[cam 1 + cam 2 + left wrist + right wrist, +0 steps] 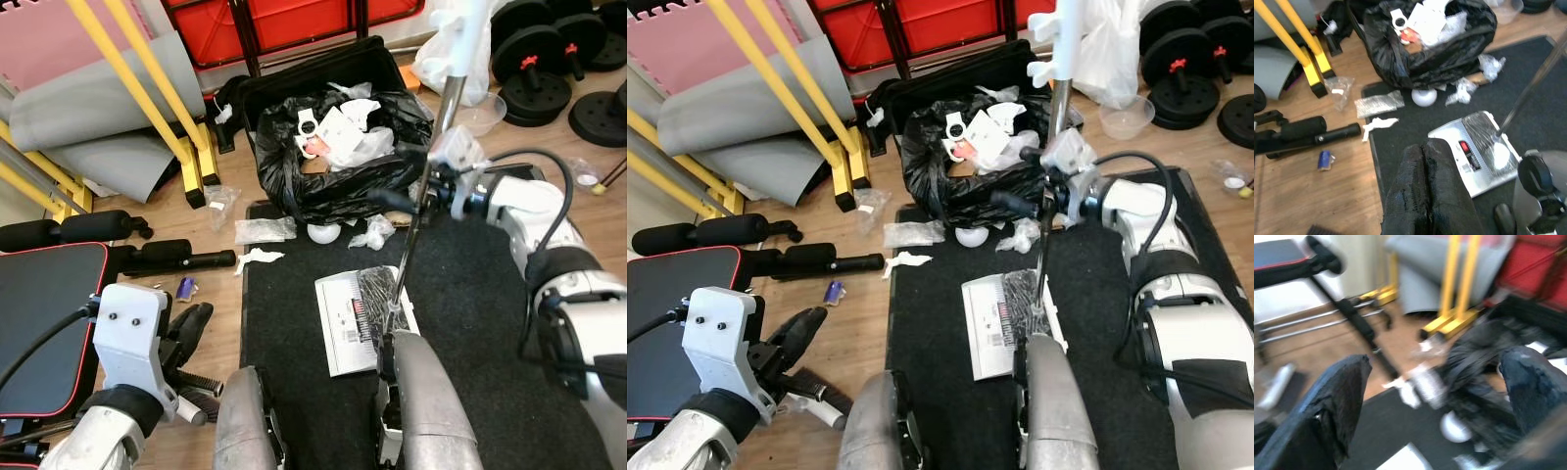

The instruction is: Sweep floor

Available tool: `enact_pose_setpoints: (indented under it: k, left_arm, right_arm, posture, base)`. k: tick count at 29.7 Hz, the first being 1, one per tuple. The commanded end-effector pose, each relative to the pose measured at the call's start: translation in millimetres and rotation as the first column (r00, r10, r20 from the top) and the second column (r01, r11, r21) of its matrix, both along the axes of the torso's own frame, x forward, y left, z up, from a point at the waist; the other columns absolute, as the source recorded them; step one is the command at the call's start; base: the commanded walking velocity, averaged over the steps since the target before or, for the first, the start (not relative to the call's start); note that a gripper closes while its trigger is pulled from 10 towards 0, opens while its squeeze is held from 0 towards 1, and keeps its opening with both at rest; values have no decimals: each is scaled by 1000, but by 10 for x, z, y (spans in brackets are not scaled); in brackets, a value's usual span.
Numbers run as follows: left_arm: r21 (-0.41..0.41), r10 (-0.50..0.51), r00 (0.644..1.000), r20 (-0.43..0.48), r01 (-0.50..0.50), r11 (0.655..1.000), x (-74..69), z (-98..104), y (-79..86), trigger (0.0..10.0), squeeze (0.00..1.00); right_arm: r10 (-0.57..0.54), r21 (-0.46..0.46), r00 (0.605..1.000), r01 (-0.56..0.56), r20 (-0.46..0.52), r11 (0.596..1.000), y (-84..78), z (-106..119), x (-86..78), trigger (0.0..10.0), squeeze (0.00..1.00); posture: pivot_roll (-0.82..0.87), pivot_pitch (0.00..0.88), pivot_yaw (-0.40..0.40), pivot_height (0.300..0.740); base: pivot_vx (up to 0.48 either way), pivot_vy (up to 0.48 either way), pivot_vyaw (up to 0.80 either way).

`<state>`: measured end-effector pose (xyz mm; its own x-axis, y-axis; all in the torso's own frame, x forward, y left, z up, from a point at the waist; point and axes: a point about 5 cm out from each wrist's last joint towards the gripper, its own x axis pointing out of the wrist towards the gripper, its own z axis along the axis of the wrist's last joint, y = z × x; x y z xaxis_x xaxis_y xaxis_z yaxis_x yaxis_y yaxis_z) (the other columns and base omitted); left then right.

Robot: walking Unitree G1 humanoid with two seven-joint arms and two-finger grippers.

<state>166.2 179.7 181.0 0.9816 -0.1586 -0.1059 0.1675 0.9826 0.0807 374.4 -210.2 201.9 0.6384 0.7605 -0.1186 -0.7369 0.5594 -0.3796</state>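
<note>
A floor sweeper with a white head (pixel 367 318) rests on the black mat (pixel 480 323), and its silver pole (pixel 446 108) rises upright. My right gripper (pixel 389 173) is open beside the pole at mid height. Its fingers (pixel 1342 396) are spread wide and point toward the black rubbish bag (pixel 333 147). The pole sits close to the base of the fingers. Litter lies around the bag: crumpled plastic (pixel 372 233), a white ball (pixel 323 233), a clear packet (pixel 265 230), a white scrap (pixel 257 258) and a small blue item (pixel 184 287). My left gripper (pixel 1422 147) is shut and empty, low on the left.
A black weight bench (pixel 49 294) with padded rollers stands at the left, and yellow frame legs (pixel 191 162) stand behind it. Weight plates and dumbbells (pixel 544 59) lie at the back right beside a clear bowl (pixel 482 113). My own legs (pixel 421 401) stand on the mat's near end.
</note>
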Motion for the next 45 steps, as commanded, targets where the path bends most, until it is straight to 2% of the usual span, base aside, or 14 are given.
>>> enact_pose_setpoints:
  k: [1,6,7,9,10,12,13,15,19,26,34,38,43,45]
  left_arm:
    - [5,-7,999,-38,8,1000,6,-62,14,10000,0]
    - [-21,-24,1000,-20,23,1000,115,-93,-46,10000,0]
    - [-30,-31,999,-10,31,999,154,-100,-72,10000,0]
    - [-35,-35,999,-4,35,999,183,-106,-91,10000,0]
    - [-44,-37,999,4,38,998,211,-111,-107,10000,0]
    - [-49,-38,999,10,39,998,227,-113,-116,10000,0]
    - [-56,-39,999,14,40,998,262,-122,-135,10000,0]
    - [-79,-45,998,33,47,996,362,-143,-192,10000,0]
    - [-86,-48,998,41,52,995,396,-150,-211,10000,0]
    - [-105,-34,997,75,42,994,501,-174,-259,10000,0]
    - [-112,-27,995,91,38,993,496,-179,-282,10000,0]
    - [-112,-24,995,93,34,993,486,-177,-286,10000,0]
    - [-109,-20,995,96,31,994,512,-187,-282,10000,0]
    - [-105,-2,995,100,13,994,532,-202,-255,10000,0]
  right_arm:
    - [55,-23,996,-57,-69,998,-21,-179,-91,10000,1000]
    - [54,-11,984,-56,-168,998,-194,-580,-371,10000,1000]
    - [24,-12,983,-27,-183,1000,-255,-677,-467,10000,741]
    - [3,-15,982,-6,-190,1000,-292,-727,-521,10000,741]
    - [-24,-17,980,21,-198,1000,-332,-774,-589,10000,153]
    - [-38,-20,978,35,-203,999,-353,-799,-630,10000,153]
    - [-71,-26,976,67,-206,997,-397,-818,-652,10000,0]
    - [-203,-64,964,195,-174,979,-580,-847,-735,10000,0]
    - [-256,-50,953,251,-162,967,-638,-839,-746,10000,0]
    - [-412,42,910,414,-53,909,-655,-620,-556,10000,0]
    - [-387,0,922,387,-18,922,-544,-537,-505,10000,0]
    - [-333,-4,939,334,-88,943,-404,-702,-638,10000,0]
    - [-205,134,956,236,-210,963,-222,-762,-863,10000,0]
    - [-136,184,956,188,-261,965,-60,-817,-1095,10000,0]
  posture:
    - [140,274,107,565]
    - [71,244,89,565]
    - [56,234,81,565]
    - [51,230,78,565]
    - [30,218,69,565]
    - [30,218,69,565]
    - [-6,201,59,565]
    - [-55,175,49,565]
    - [-55,175,49,565]
    - [-85,127,24,565]
    - [-79,132,16,565]
    - [-79,135,17,565]
    - [-92,127,19,565]
    - [-110,110,16,575]
  base:
    - [0,0,0]
    - [0,0,0]
    - [0,0,0]
    - [0,0,0]
    - [0,0,0]
    - [0,0,0]
    - [0,0,0]
    - [0,0,0]
    - [0,0,0]
    - [0,0,0]
    - [0,0,0]
    - [0,0,0]
    - [0,0,0]
    - [0,0,0]
